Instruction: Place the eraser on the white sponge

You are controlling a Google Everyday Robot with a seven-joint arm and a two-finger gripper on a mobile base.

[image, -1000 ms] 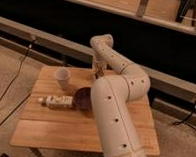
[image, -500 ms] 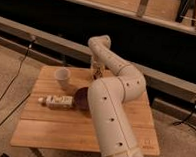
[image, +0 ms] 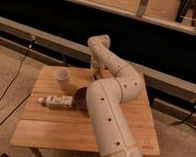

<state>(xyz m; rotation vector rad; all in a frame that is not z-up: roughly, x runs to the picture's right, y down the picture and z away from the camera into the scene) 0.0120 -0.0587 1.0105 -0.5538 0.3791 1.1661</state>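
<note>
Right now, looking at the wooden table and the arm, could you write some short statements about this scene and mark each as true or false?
1. The white cup stands upright on the wooden table. True.
2. The white labelled bottle stands upright. False: it lies on its side.
3. The claw is at the table's far edge, behind the arm. True.
4. The purple bowl sits left of the cup. False: it is right of the cup, partly hidden by the arm.
5. The bottle lies nearer the camera than the cup. True.
</note>
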